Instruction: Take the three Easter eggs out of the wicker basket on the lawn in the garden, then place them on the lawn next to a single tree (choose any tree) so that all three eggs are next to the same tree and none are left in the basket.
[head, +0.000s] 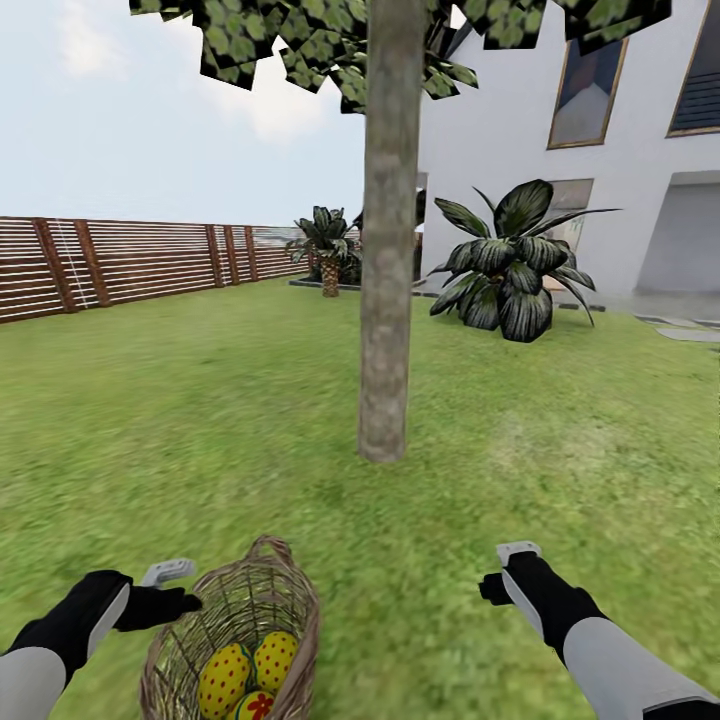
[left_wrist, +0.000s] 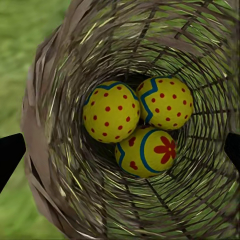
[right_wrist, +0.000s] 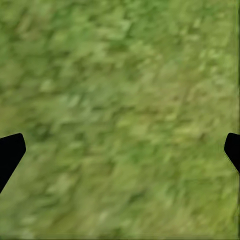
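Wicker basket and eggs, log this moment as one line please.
eggs: three in wicker basket | left gripper: open over basket | right gripper: open over lawn | tree: ahead

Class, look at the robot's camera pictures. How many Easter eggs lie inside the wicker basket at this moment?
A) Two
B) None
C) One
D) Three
D: the left wrist view looks straight down into the wicker basket and shows three Easter eggs huddled together at its bottom, none yet on the lawn.
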